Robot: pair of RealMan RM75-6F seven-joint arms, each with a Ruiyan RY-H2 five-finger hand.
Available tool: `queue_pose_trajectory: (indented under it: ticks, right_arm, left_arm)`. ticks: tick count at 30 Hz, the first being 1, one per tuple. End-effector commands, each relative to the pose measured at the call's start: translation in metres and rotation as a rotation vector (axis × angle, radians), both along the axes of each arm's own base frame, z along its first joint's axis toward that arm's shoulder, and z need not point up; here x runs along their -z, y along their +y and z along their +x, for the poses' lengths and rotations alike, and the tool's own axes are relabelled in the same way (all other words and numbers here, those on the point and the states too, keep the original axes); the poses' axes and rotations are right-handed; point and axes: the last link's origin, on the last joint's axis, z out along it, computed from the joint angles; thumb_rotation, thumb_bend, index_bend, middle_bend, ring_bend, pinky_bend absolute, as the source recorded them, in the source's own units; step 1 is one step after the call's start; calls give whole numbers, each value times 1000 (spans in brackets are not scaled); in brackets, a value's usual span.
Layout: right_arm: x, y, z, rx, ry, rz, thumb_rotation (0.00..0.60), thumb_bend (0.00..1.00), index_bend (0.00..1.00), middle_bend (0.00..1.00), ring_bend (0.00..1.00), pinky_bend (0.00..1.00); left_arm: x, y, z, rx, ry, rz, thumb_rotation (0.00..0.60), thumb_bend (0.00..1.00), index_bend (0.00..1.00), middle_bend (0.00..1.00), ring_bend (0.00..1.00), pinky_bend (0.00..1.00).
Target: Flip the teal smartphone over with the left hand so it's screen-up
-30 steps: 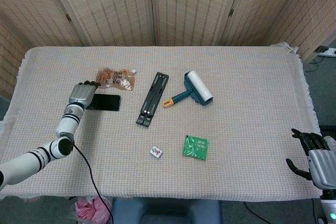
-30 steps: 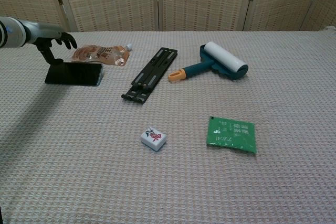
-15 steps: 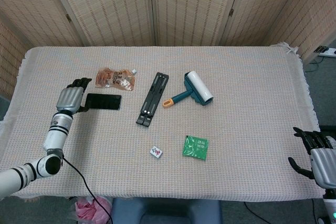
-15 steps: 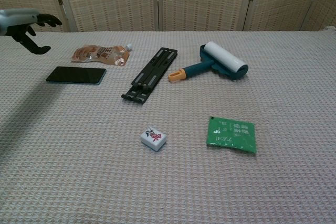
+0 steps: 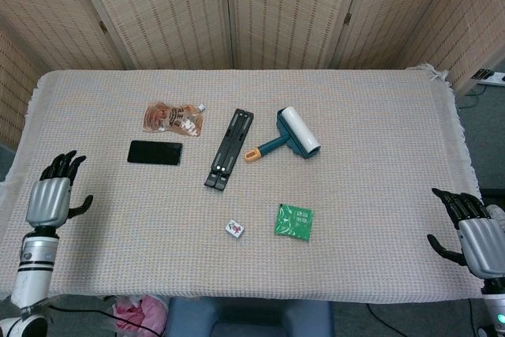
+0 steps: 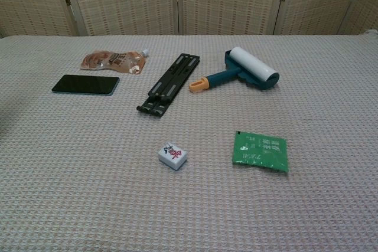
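Note:
The teal smartphone (image 5: 155, 152) (image 6: 85, 84) lies flat on the table's left part, its dark screen side up, a thin teal edge showing. My left hand (image 5: 52, 199) hangs at the table's left front edge, well away from the phone, fingers spread and holding nothing. At the right front corner my right hand (image 5: 473, 234) is open too, fingers apart. Neither hand shows in the chest view.
A brown snack pouch (image 5: 173, 118) lies just behind the phone. A black folded stand (image 5: 230, 148), a teal lint roller (image 5: 293, 133), a green sachet (image 5: 293, 221) and a small white tile (image 5: 234, 229) lie mid-table on the woven cloth (image 5: 371, 116).
My left hand let go of the phone, which dropped from tilted to flat, and pulled back to the table's left front edge. The right hand barely moved.

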Motion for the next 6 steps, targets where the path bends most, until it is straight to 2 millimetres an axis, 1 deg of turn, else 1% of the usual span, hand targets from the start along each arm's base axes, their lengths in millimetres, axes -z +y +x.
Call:
queue_pose_trajectory:
  ticks: [1,2,6]
  right_arm:
    - [0,-1,1,-2,-5,-2,600,212,53,144,138,163]
    - [1,-1,1,-1,-6,1,600,212,51,140,134,163]
    - [5,-1,2,4,-16,18,600,211,50,140,132,163]
  left_arm:
    - [-8,-31,-12,-14,10,26,600,320,163,86,77,206]
    - [-10,-39,-15,-14,14,38,600,320,165,86,77,206]
    - [-12,-58,-21,-7,14,63,600,320,167,86,77,205]
